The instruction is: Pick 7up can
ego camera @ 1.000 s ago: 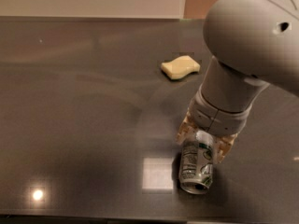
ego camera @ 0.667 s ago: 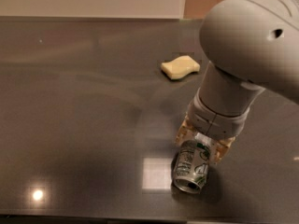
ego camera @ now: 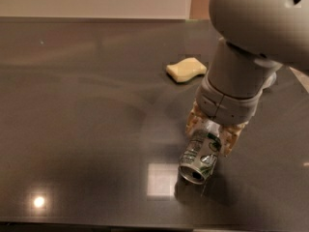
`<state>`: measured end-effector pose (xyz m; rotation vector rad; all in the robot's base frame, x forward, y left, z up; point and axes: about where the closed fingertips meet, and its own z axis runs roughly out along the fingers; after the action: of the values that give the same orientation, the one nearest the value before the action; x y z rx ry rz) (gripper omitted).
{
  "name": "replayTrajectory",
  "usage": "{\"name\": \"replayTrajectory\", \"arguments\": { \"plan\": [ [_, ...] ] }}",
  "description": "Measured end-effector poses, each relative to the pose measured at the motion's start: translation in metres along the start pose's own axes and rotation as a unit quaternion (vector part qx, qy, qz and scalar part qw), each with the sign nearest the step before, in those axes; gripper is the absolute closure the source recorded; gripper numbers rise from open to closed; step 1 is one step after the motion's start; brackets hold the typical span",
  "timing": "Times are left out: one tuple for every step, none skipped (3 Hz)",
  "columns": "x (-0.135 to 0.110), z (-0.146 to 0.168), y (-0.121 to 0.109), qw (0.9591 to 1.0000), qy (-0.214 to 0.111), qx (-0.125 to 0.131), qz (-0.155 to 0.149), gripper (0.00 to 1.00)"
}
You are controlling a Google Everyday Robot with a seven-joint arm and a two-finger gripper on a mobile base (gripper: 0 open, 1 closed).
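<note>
The 7up can point(ego camera: 199, 157) is a small silver can with green and white markings. It hangs tilted, its dark end pointing down and toward me, just above the dark table point(ego camera: 87, 105). My gripper point(ego camera: 212, 135) comes down from the grey arm at the upper right. Its tan fingers point(ego camera: 232, 138) are shut on the can's upper part, one on each side.
A pale yellow sponge point(ego camera: 186, 69) lies on the table behind the gripper. The table's near edge runs along the bottom of the view. A cream wall stands beyond the far edge. Bright light reflections show on the table at the lower left and beside the can.
The arm has moved slightly up with the can held. The can has tilted, its open end now swung more toward the lower left.
</note>
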<state>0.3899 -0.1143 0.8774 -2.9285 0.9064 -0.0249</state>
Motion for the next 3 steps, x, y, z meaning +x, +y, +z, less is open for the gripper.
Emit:
{"name": "replayTrajectory", "arguments": {
  "plan": [
    [0.017, -0.031, -0.011, 0.9985, -0.009, 0.009, 0.054, 1.0],
    [0.04, -0.068, -0.024, 0.9936, -0.013, 0.033, 0.107, 1.0],
    [0.061, -0.091, -0.037, 0.9855, -0.013, 0.061, 0.158, 1.0]
  ]
}}
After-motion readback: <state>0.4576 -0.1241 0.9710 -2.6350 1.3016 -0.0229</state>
